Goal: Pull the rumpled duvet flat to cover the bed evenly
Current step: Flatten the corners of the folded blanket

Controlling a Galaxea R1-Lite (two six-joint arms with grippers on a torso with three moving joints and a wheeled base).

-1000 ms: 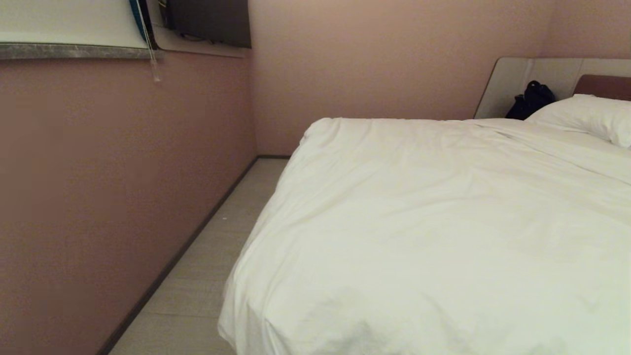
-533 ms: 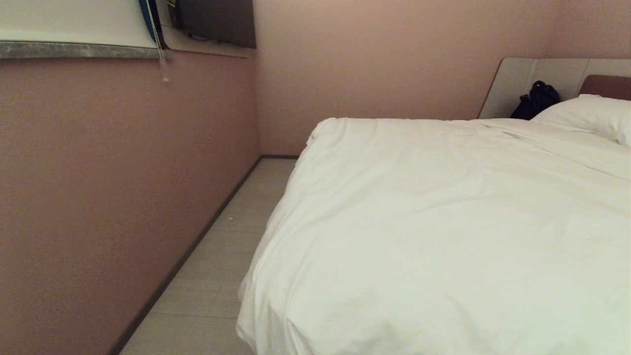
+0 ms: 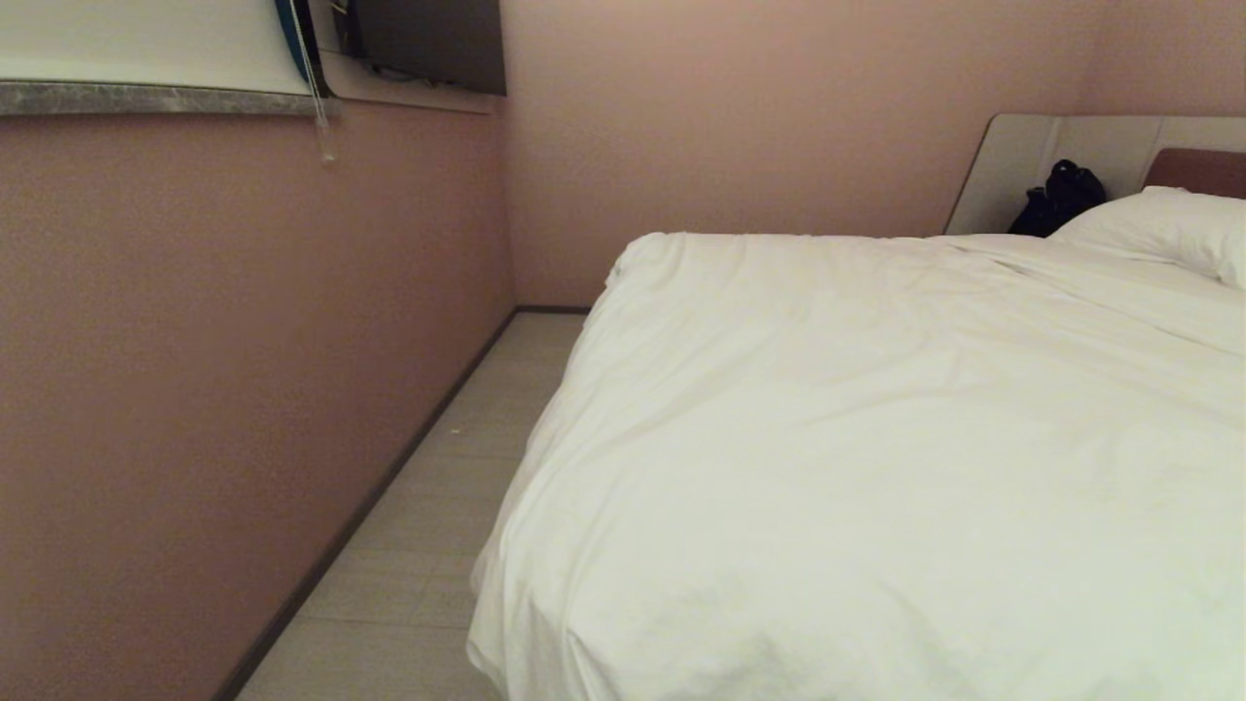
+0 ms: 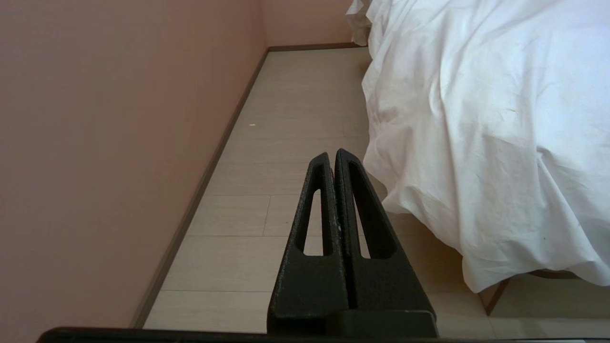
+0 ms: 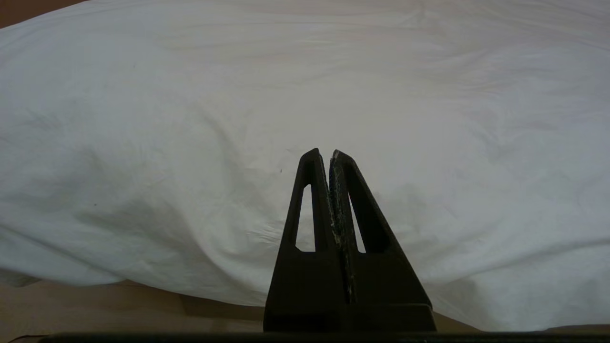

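Duvet: spread over bed, hem overhanging foot corner. Likely soft, bulky, light, creasing easily. Grip at hanging hem. Left tool, right tool: pressed together, empty, apart from fabric.

No readable text or labels anywhere.

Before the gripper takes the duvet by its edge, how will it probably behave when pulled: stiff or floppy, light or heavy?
The duvet is probably floppy: it shows soft creases and drapes over the bed's side toward the floor. It looks thick and puffy, so likely bulky yet fairly light. Pulled at one point, it would probably bunch rather than slide flat.
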